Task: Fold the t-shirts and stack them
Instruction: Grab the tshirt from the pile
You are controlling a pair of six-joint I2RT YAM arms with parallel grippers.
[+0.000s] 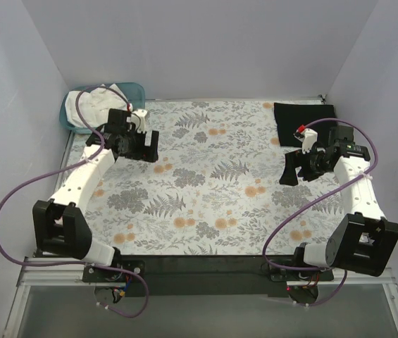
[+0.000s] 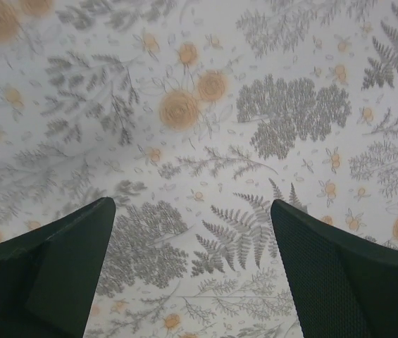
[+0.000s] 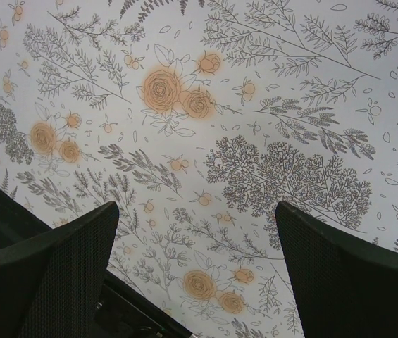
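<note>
A black t-shirt [image 1: 301, 121] lies folded flat at the far right corner of the table. A cream-white t-shirt [image 1: 97, 105] lies bunched in the teal tub [image 1: 137, 90] at the far left corner. My left gripper [image 1: 151, 146] is open and empty, hanging over the floral cloth [image 1: 206, 176] just right of the tub. My right gripper [image 1: 289, 169] is open and empty, over the cloth just in front of the black t-shirt. Both wrist views show only the floral cloth between wide-apart fingers [image 2: 58, 267] [image 3: 346, 274]. Neither t-shirt shows in the wrist views.
The grey-and-orange floral cloth covers the table top. White walls close in the back and both sides. A black strip [image 1: 206, 266] runs along the near edge by the arm bases. Purple cables loop from both arms.
</note>
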